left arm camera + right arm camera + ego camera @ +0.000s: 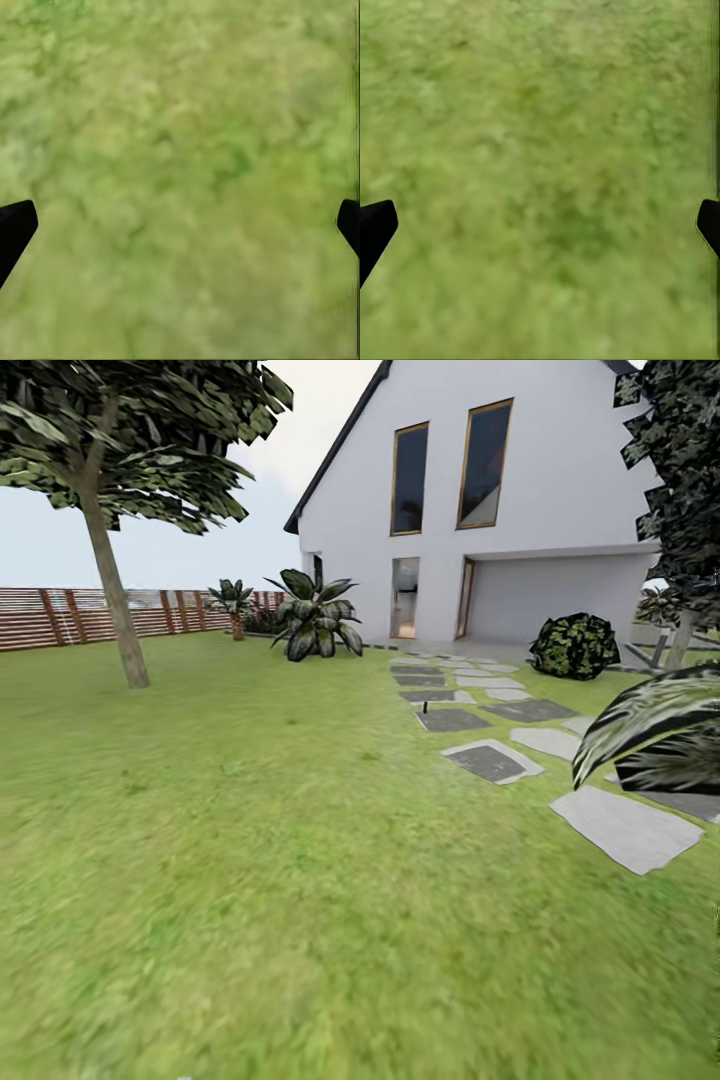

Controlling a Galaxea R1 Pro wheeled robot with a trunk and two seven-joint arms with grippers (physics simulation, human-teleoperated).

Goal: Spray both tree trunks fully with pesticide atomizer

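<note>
Looking out from the head camera, a wide lawn (250, 860) spreads ahead, ringed at the far left by a brown slat fence (60, 616). A tree (110, 510) stands on the left of the lawn with a pale, slightly leaning trunk (118, 620) under a dark leafy crown. A second tree (685, 480) rises at the right edge, its trunk (683, 638) partly seen beyond a round bush (575, 646). A white house (500, 510) fills the background, and grey stepping stones (490, 760) run from its door across the grass toward the right. A small dark upright object (424, 708) stands by the stones, too small to tell what it is; the sprayer cannot be picked out for certain.

The left gripper (180, 225) hangs over bare grass, its two black fingers (15, 229) spread wide apart with nothing between them. The right gripper (540, 225) is the same: fingers (375, 229) wide apart over grass, holding nothing.
</note>
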